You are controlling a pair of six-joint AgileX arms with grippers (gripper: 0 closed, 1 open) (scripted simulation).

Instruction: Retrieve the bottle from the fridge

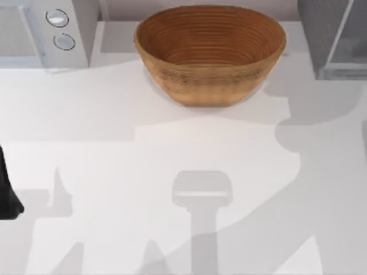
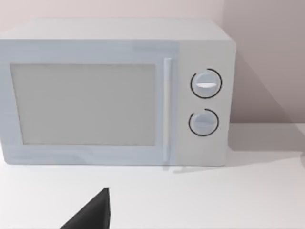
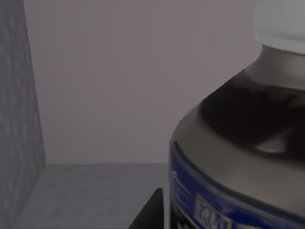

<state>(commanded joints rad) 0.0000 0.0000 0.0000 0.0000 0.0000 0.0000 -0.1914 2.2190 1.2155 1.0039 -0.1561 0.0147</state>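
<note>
Right claw: in the right wrist view a dark finger tip (image 3: 148,212) shows at the frame's lower edge, just beside the bottle (image 3: 238,157), which stands very close to the camera; whether this claw is released or clenched cannot be told, and contact with the bottle cannot be confirmed. The bottle has a white cap, a pale neck, a dark shoulder and a blue label band with lettering too close to read. It stands upright inside the fridge (image 3: 19,109), on the speckled grey floor of the compartment, with a plain pale back wall behind it and a speckled grey side wall to one side. In the top view the fridge (image 1: 324,34) sits at the far right corner of the surface (image 1: 114,166), its paler glassy door panel swung out toward the right edge. Left claw (image 1: 7,192): a dark part of it shows at the far left edge of the top view, well apart from the fridge; one dark finger tip (image 2: 90,214) shows in the left wrist view, facing a light-grey appliance with two round knobs (image 2: 114,93), and its state cannot be told. A large brown woven bowl (image 1: 210,52) stands at the far middle of the surface, between the appliance and the fridge.
</note>
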